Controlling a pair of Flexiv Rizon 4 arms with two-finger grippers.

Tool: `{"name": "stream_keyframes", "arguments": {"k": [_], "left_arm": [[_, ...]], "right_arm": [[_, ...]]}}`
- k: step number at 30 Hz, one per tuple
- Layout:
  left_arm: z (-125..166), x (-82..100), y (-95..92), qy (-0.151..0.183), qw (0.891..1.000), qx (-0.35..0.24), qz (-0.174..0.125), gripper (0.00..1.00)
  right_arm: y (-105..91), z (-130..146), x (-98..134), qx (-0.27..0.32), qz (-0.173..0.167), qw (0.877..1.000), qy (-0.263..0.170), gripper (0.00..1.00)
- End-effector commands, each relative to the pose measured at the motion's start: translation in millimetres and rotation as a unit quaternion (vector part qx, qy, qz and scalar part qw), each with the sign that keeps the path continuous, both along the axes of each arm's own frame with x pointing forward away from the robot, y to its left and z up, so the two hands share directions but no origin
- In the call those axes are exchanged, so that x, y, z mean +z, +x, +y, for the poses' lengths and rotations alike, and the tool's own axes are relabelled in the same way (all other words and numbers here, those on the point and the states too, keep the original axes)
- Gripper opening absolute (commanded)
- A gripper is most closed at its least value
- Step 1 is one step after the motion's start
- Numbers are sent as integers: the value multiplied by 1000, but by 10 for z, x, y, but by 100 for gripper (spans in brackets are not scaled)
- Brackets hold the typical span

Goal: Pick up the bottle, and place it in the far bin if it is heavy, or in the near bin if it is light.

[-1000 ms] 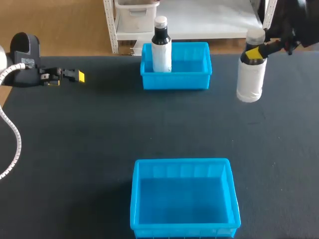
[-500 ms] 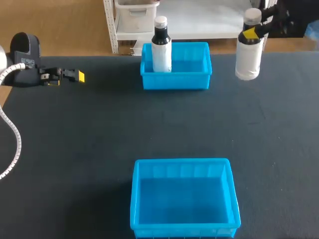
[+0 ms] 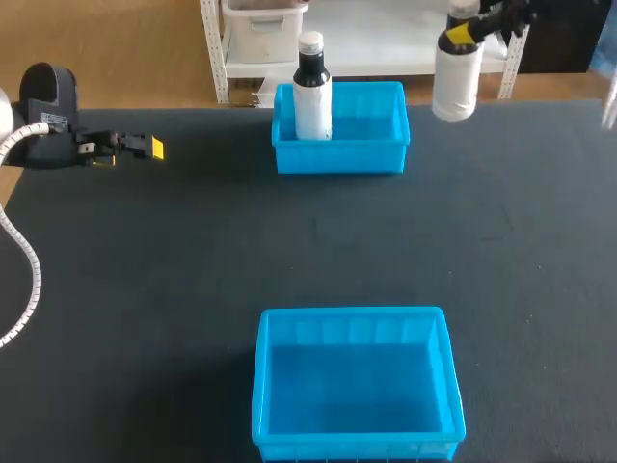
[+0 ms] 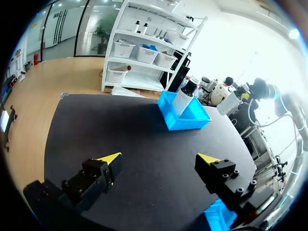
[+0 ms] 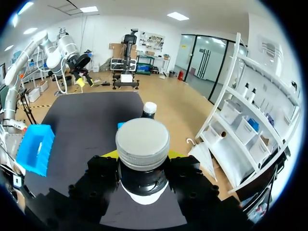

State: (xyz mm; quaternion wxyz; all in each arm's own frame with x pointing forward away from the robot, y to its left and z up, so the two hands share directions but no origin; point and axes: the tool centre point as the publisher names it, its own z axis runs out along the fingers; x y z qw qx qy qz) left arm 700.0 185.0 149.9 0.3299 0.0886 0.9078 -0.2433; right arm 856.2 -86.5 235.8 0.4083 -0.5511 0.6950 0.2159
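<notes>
Above the black table's (image 3: pixel 193 251) far side, the white bottle (image 3: pixel 455 82) is hanging upright just right of the far bin (image 3: pixel 339 154). The right gripper (image 3: pixel 463 35) is clamping its neck, probably to lower it in. The left gripper (image 4: pixel 160 157) is sitting spread apart, out of the way.

Far bin (image 3: pixel 340 157) and near bin (image 3: pixel 262 386) blue, table (image 3: pixel 193 251) black, bottle (image 3: pixel 455 85) white

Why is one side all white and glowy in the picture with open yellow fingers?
Left wrist view: bright room light floods the side beyond the far bin, paling the held bottle there. Head view: even light, no glare, just a soft shadow beside the near bin.
</notes>
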Motion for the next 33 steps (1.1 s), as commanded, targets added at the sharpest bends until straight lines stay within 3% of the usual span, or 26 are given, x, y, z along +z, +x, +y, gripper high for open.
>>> {"name": "stream_keyframes", "arguments": {"k": [1,19,33], "left_arm": [[0,0,0,0,1000,0,0,100],[0,0,0,0,1000,0,0,100],[0,0,0,0,1000,0,0,100]], "right_arm": [[411,92,13,34,21,999,4,0],[748,817,-115,93,33,995,21,0],[795,1103,-427,115,62,991,33,0]]}}
